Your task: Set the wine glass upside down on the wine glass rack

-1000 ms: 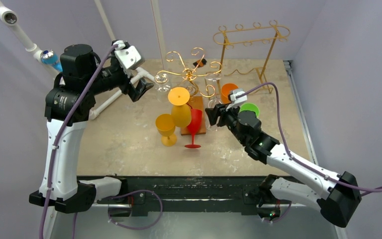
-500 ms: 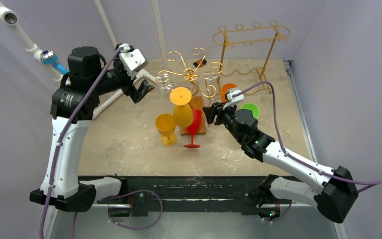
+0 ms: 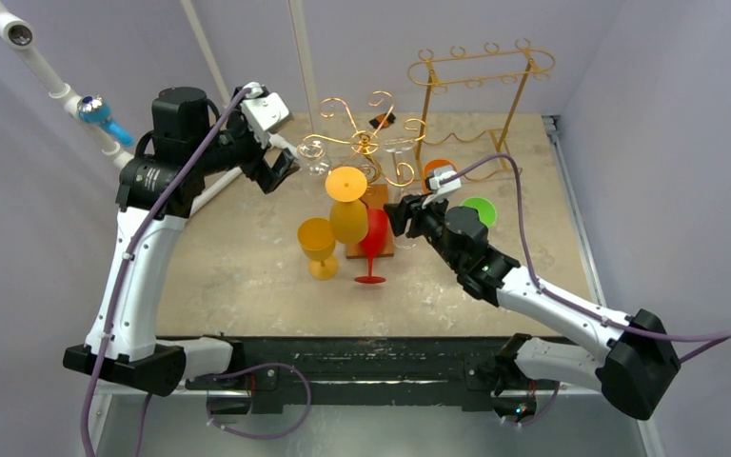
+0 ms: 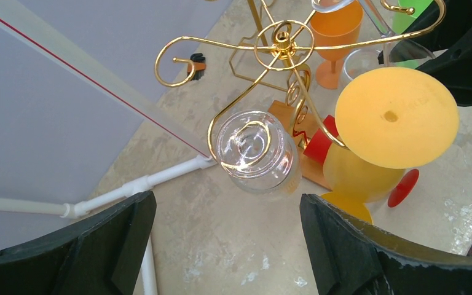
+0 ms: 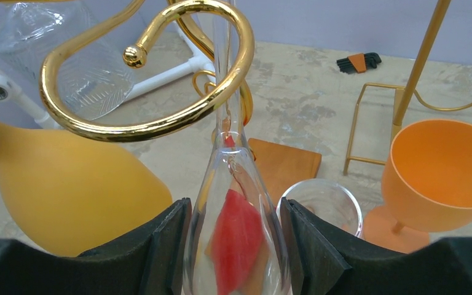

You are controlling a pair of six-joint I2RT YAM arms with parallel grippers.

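Wine glass (image 5: 233, 246), clear, inverted: bowl down, stem up. Right fingers (image 5: 160, 252) are clamped on the bowl, one pad on each side. The stem runs up through the open curl of a gold hook (image 5: 153, 126) on the wine glass rack (image 3: 366, 141). The foot is out of frame above, so I cannot tell whether it bears on the wire yet.

Left fingers (image 4: 98, 246) are spread wide with nothing between them, hovering near a second clear glass (image 4: 255, 150) that hangs bowl-down from another arm of the rack.

Neighbours are crowded. A yellow glass (image 4: 396, 117) hangs inverted just beside the held bowl. A red glass (image 3: 371, 243) lies on its side below, and an orange glass (image 5: 445, 166) is off to the right.

Step in hand, as I judge it, is seating the foot on the hook:
- Keep the stem upright and deep in the curl, away from its open mouth.
- Ease down until the wire takes the weight.
- Part the fingers slowly, then back straight out, away from the yellow bowl.

Main risk: letting go before the foot is seated would likely drop the glass onto those below.
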